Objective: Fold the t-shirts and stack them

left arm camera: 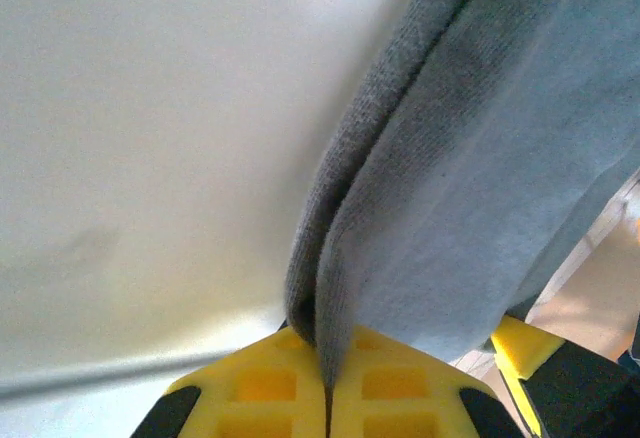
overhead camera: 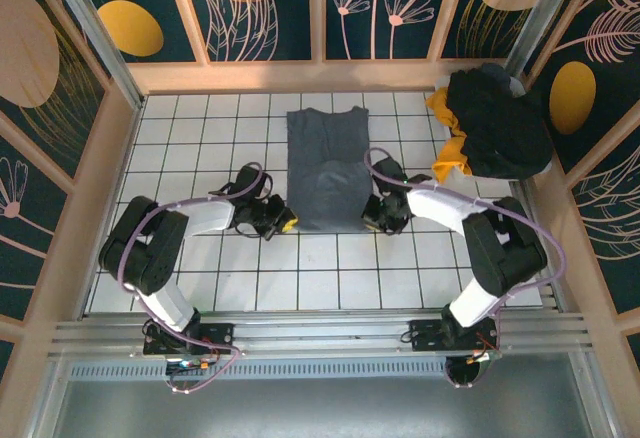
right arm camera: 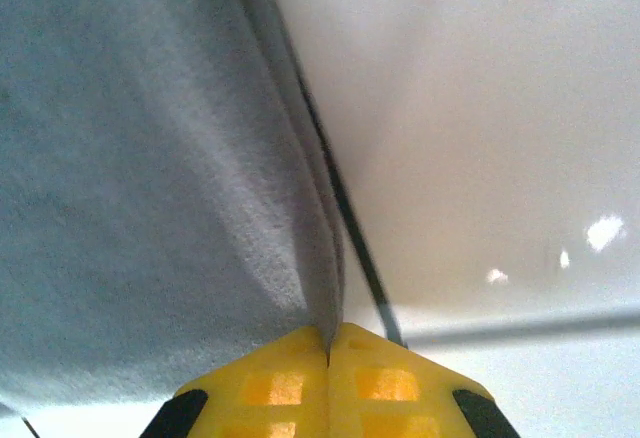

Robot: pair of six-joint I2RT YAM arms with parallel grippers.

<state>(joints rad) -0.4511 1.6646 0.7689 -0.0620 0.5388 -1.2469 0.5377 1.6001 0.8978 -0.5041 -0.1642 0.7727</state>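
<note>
A slate grey-blue t-shirt (overhead camera: 326,163), folded to a narrow strip, lies lengthwise on the white tiled table (overhead camera: 200,148). My left gripper (overhead camera: 286,222) is shut on the shirt's near left corner. In the left wrist view the doubled cloth edge (left arm camera: 400,188) runs down between the closed yellow fingers (left arm camera: 270,383). My right gripper (overhead camera: 372,220) is shut on the near right corner. In the right wrist view the grey cloth (right arm camera: 150,178) ends in the seam between its yellow fingers (right arm camera: 400,378). A black t-shirt (overhead camera: 495,123) and a yellow-orange one (overhead camera: 450,153) lie heaped at the back right.
Wooden walls with patterned panels close in the table on three sides. A metal rail (overhead camera: 320,333) runs along the near edge by the arm bases. White tiles lie bare to the left of the grey shirt and in front of it.
</note>
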